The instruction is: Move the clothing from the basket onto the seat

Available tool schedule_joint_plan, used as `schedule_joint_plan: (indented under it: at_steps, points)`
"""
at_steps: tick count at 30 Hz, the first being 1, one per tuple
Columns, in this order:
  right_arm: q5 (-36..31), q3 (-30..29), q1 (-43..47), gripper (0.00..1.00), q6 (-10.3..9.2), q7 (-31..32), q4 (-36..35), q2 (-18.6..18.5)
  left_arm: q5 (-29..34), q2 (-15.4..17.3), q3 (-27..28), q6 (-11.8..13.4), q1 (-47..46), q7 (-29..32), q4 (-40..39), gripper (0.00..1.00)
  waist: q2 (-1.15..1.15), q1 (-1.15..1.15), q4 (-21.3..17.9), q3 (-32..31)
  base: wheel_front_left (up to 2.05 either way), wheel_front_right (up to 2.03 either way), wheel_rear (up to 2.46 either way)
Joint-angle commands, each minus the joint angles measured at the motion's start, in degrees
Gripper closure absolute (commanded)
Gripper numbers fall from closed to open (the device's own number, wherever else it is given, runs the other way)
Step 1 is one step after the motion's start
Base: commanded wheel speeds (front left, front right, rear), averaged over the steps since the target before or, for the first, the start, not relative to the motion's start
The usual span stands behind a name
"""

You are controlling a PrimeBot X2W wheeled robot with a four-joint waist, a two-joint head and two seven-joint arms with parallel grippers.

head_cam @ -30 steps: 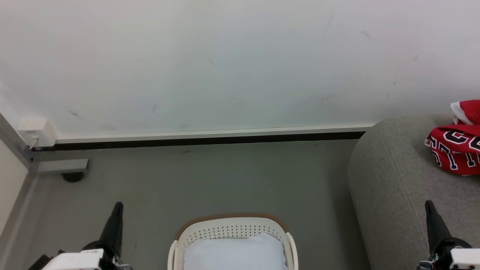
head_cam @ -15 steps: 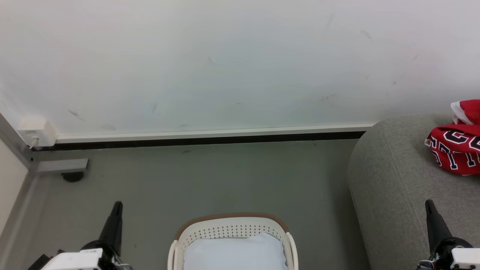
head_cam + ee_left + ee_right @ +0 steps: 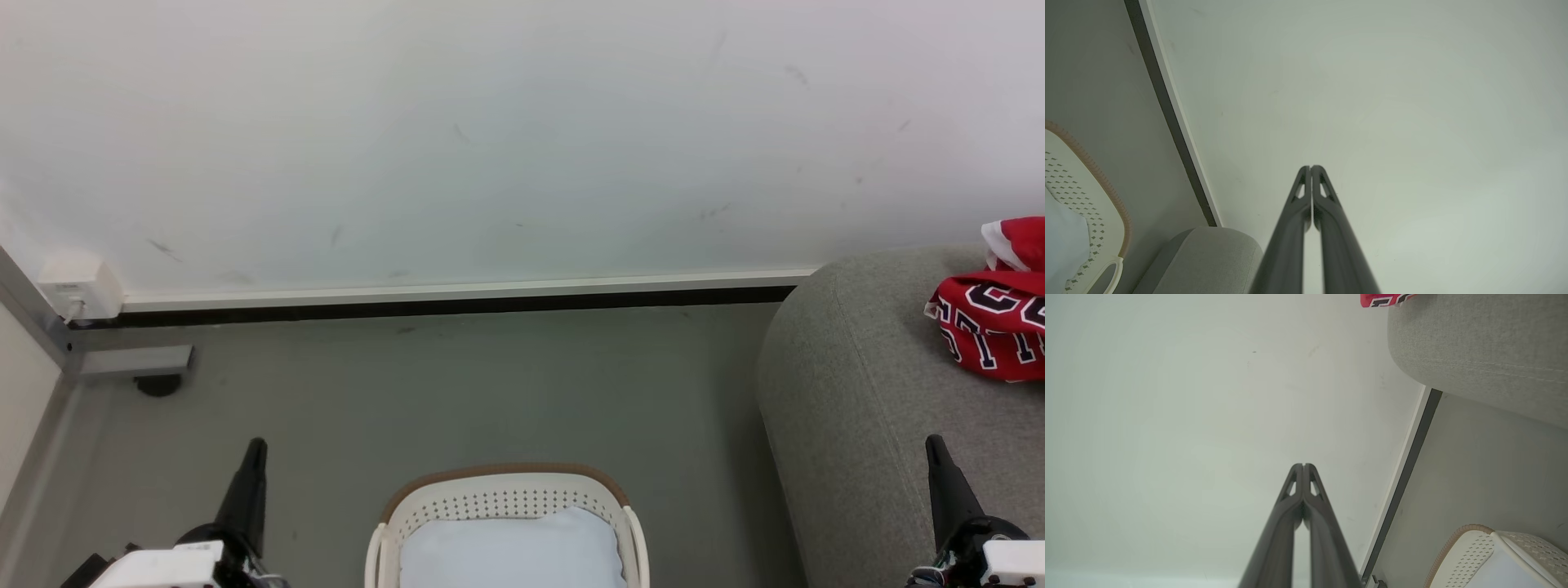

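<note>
Head view is taken up at the top by a pale wall (image 3: 490,122), with grey floor (image 3: 457,392) below it; the seat (image 3: 857,392) is seen at the right edge; the basket (image 3: 506,490) is set on the floor at the bottom centre, apart from the seat, and a pale cushion (image 3: 506,551) is contained in it; the clothing (image 3: 992,322) is bunched on the seat, cut off by the right border; the left hand (image 3: 256,447) and right hand (image 3: 933,443) are shown closed in the wrist views, fingers pressed together, nothing gripped.
</note>
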Motion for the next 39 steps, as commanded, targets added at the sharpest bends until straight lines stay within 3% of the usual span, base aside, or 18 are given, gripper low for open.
schedule_joint_plan:
  at_steps: [1, 39]
  points:
    - [0.1, -0.2, -0.7, 1.00, -0.12, 0.2, -0.3, -0.4, -0.7, 0.4, 0.2, -0.3, -0.5, 0.2, -0.2, 1.00, 0.00, 0.00, 0.0, 0.0, 0.00, 0.00, 0.00]
    - [0.1, -0.2, -0.7, 1.00, -0.12, 0.2, -0.3, -0.4, -0.8, 0.4, 0.2, -0.3, -0.5, 0.2, -0.2, 1.00, 0.00, 0.00, 0.0, 0.0, 0.00, 0.00, 0.00]
